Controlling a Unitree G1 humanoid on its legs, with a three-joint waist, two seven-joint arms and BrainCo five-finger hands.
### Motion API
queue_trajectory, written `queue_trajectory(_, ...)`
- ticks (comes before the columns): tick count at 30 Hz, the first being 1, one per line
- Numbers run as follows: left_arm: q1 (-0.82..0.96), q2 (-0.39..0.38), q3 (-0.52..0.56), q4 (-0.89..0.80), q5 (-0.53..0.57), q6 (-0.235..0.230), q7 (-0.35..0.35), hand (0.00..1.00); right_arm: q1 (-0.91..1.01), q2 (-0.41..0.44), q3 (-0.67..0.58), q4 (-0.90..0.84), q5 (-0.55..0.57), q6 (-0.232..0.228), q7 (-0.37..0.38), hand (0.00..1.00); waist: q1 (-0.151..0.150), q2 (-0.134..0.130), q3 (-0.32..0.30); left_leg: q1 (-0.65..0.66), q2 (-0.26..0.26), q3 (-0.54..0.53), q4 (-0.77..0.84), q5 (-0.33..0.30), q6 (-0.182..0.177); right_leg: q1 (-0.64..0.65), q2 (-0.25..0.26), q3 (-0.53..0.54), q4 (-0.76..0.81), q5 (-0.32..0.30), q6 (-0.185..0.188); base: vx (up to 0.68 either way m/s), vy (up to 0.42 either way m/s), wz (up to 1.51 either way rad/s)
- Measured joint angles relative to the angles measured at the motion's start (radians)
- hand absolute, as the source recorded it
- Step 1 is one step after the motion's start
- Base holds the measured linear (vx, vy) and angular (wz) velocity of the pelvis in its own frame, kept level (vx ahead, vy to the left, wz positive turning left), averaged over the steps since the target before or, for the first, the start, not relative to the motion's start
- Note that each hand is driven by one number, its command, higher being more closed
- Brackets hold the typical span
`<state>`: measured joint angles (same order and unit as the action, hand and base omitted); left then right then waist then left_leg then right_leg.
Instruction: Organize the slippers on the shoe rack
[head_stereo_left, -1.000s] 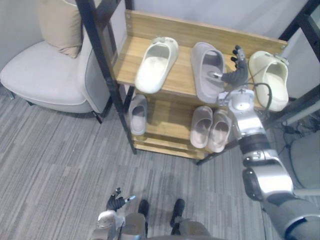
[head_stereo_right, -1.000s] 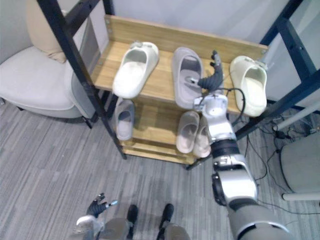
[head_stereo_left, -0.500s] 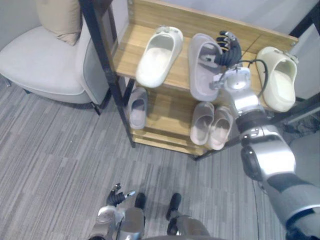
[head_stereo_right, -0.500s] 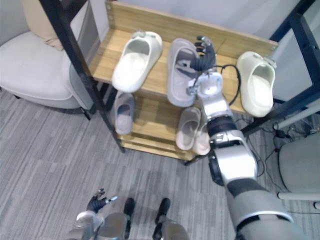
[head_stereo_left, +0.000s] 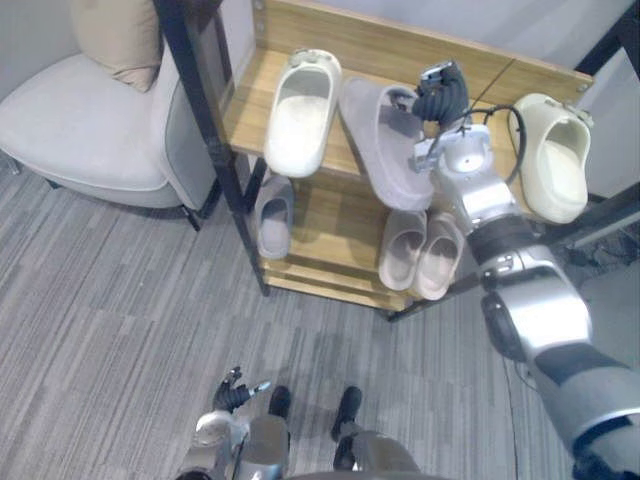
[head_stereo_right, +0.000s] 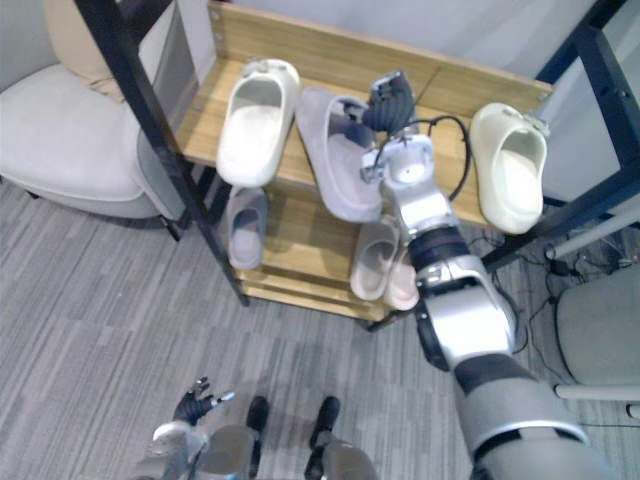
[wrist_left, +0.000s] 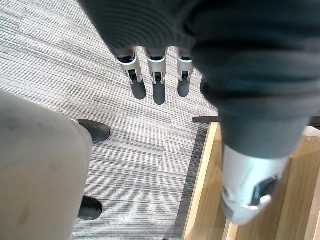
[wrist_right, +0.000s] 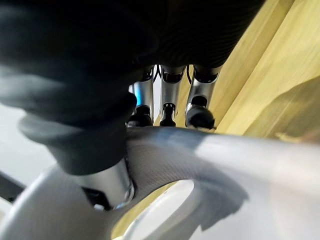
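A wooden shoe rack (head_stereo_left: 248, 118) stands ahead. On its top shelf lie a white slipper (head_stereo_left: 298, 110) at the left, a grey slipper (head_stereo_left: 380, 145) in the middle and a cream slipper (head_stereo_left: 555, 170) at the right. My right hand (head_stereo_left: 441, 98) is shut on the grey slipper's strap, with the fingers (wrist_right: 167, 115) curled over its edge (wrist_right: 175, 155). The grey slipper lies askew, its heel past the shelf's front edge. The lower shelf holds one grey slipper (head_stereo_left: 272, 215) and a pale pair (head_stereo_left: 420, 250). My left hand (head_stereo_left: 235, 393) hangs low over the carpet, fingers (wrist_left: 157, 85) straight.
A pale armchair (head_stereo_left: 90, 130) with a beige cushion (head_stereo_left: 115, 30) stands left of the rack. A black metal post (head_stereo_left: 205, 120) slants between them. More black frame bars cross at the right (head_stereo_right: 600, 90). Grey carpet (head_stereo_left: 120, 330) lies in front.
My right hand has reached over the grey slipper's strap and curled shut on it. The slipper has swung left, close to the white one, which has shifted slightly.
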<state>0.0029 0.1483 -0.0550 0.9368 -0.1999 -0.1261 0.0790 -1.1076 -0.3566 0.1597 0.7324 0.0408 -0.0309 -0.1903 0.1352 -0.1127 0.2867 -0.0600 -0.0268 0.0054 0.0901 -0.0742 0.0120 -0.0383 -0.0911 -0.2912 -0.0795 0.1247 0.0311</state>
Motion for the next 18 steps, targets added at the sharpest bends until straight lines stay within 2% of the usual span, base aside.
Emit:
queue_trajectory(2,0.0,0.0,0.001,0.003,0.0,0.002,0.002,0.0,0.049,0.0,-0.002,-0.059,-0.002,0.0,-0.003,1.0,-0.005,0.0,0.0,0.009,0.0,0.005,0.0,-0.003,0.002,0.004,0.0,0.002,0.005,0.0,0.0,0.0,0.02,-0.07)
queue_trajectory(7,0.006,-0.001,0.011,0.005,0.002,0.003,0.001,0.0,0.281,0.014,-0.065,-0.33,-0.002,-0.01,-0.009,1.0,-0.024,0.0,0.0,0.017,-0.006,0.012,0.002,-0.006,0.007,0.009,-0.006,0.005,0.009,0.0,0.0,-0.01,0.044,-0.03)
queue_trajectory(10,0.018,-0.002,0.021,0.005,0.008,0.003,-0.001,0.0,0.464,0.046,-0.106,-0.491,0.0,-0.038,-0.016,1.0,-0.042,0.001,-0.001,0.037,-0.007,0.013,0.001,-0.009,0.006,0.029,-0.006,0.005,0.008,-0.003,0.004,0.0,0.021,-0.01)
queue_trajectory(14,0.027,-0.002,0.026,0.006,0.025,0.005,-0.007,0.0,0.609,0.073,-0.111,-0.629,0.0,-0.075,-0.004,1.0,-0.065,0.004,-0.004,0.051,-0.007,0.017,0.001,-0.01,0.004,0.04,-0.006,0.016,0.007,-0.006,0.008,-0.02,0.013,-0.05)
queue_trajectory(18,0.034,-0.007,0.025,0.021,0.055,0.006,-0.027,0.0,0.728,0.085,-0.092,-0.73,0.001,-0.11,0.044,1.0,-0.078,0.02,-0.03,0.062,-0.002,0.036,0.001,-0.014,-0.001,0.044,-0.004,0.031,0.004,-0.006,0.008,-0.03,0.009,-0.14)
